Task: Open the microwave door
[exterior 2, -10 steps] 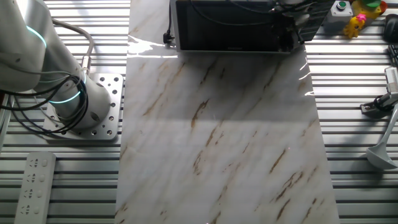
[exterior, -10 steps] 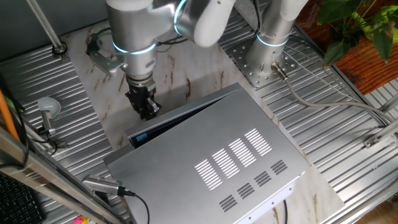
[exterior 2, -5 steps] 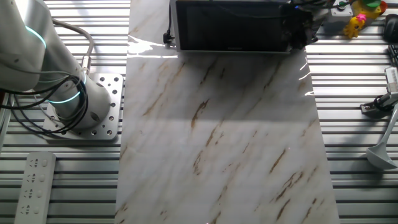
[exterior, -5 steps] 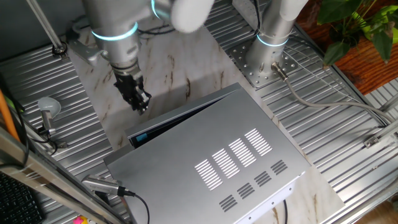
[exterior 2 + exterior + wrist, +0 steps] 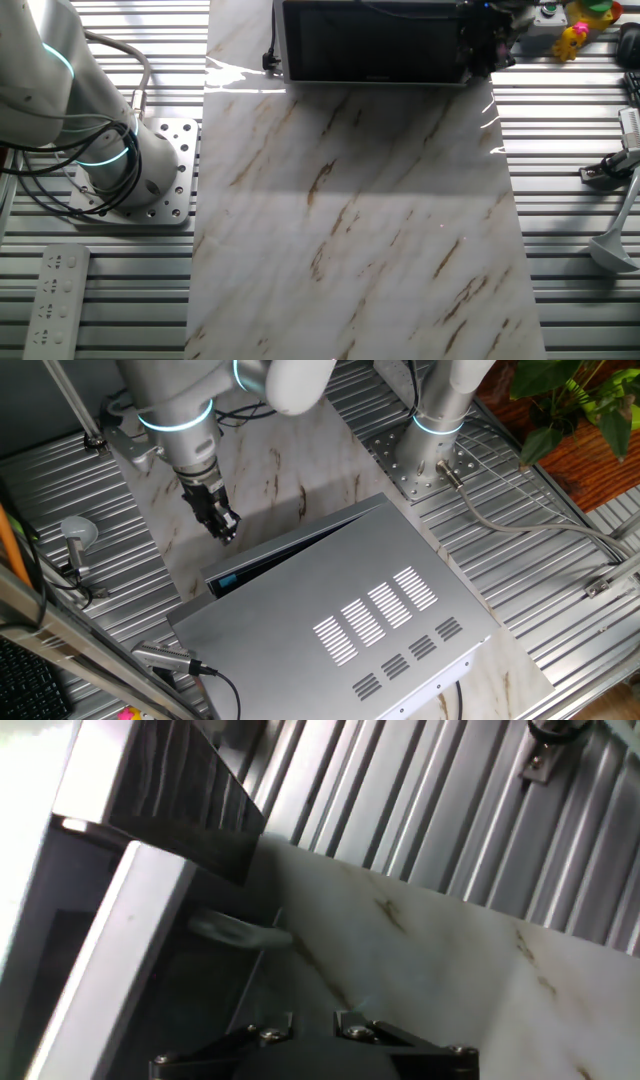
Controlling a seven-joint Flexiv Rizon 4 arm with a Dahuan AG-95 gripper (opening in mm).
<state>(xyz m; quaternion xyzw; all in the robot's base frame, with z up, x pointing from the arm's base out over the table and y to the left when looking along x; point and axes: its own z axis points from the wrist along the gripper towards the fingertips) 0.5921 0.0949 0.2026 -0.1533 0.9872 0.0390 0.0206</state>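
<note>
On the worktop, the microwave sits on the marble slab, front facing the open part of the slab. Door is ajar: free edge swung out a little on the gripper's side, dark gap visible along the top between door and body. In the other fixed view the door reads as a dark panel at the top of frame, nearly flush, so the opening is small.

Change over the last second: gripper was right at the door's free edge, now it has risen a little and sits close to it, above the slab. Door angle looks the same across the frames. My read: that pull only cracked the door; task not done, needs a re-approach to hook the edge and swing it wide.

Gripper: fingers look close together, nothing between them, touching nothing. Hand view shows the fingertips at the bottom edge, with the door edge off to the left.
</note>
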